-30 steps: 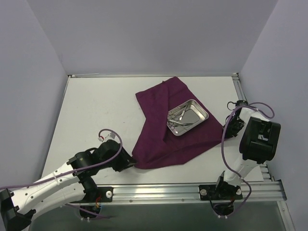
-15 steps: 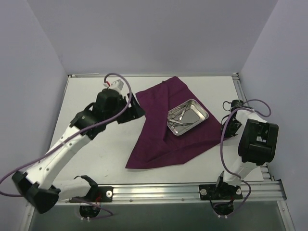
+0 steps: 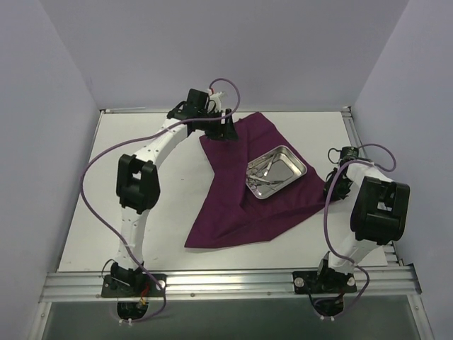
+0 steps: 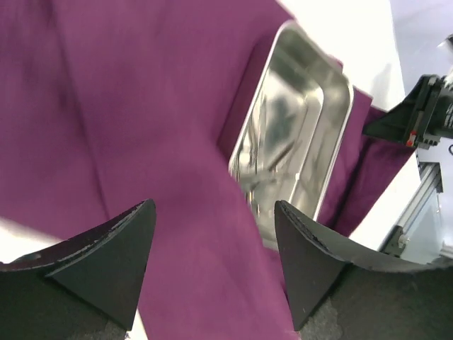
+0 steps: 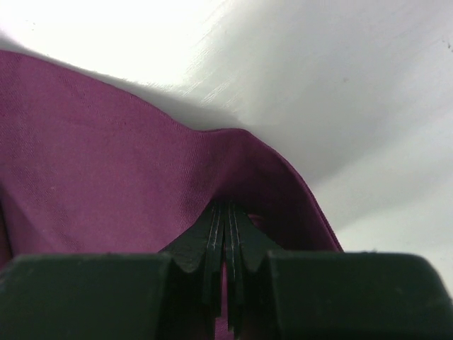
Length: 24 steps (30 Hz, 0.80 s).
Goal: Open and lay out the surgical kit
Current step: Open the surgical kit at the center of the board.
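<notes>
Maroon cloth wrap (image 3: 230, 198) lies spread out on a white table (image 3: 141, 163). A shiny steel tray (image 3: 290, 166) sits on the cloth's right half, with small ring-handled instruments (image 3: 262, 174) inside it. The left gripper (image 4: 214, 209) hangs above the cloth's far corner, jaws wide apart, holding nothing. The right gripper (image 5: 226, 214) is at the cloth's right edge, jaws pinched tight on a raised fold of fabric.

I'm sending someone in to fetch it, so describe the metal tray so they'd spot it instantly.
On the white table lies a large dark purple cloth. The tray sits on the cloth's right half, turned diagonally to the table edges. It is the only shiny steel rectangle there, round-cornered, with small ring-handled instruments lying inside.
</notes>
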Each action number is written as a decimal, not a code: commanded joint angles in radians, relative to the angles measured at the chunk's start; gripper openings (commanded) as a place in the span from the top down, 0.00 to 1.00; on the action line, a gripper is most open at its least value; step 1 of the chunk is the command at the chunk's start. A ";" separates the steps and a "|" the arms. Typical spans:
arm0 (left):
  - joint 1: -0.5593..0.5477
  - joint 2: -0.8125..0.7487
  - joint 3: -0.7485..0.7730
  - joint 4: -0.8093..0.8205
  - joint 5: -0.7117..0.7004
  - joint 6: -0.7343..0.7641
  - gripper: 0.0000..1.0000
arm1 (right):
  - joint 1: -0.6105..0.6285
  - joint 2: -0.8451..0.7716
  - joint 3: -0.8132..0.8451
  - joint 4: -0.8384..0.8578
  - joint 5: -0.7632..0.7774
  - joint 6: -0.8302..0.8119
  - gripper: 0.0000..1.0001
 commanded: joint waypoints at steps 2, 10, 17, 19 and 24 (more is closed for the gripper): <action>0.007 0.149 0.248 0.018 0.115 0.125 0.23 | 0.013 0.067 -0.090 0.058 -0.082 -0.010 1.00; 0.018 0.331 0.414 0.059 -0.017 0.165 0.18 | 0.011 0.053 -0.084 0.061 -0.111 -0.010 1.00; 0.018 0.439 0.497 0.114 -0.011 0.139 0.17 | 0.014 0.062 -0.110 0.086 -0.117 -0.005 1.00; 0.020 0.474 0.512 0.129 -0.006 0.122 0.17 | 0.013 0.064 -0.115 0.089 -0.117 -0.005 1.00; 0.020 0.522 0.537 0.165 0.011 0.073 0.16 | 0.014 0.067 -0.109 0.092 -0.119 -0.008 1.00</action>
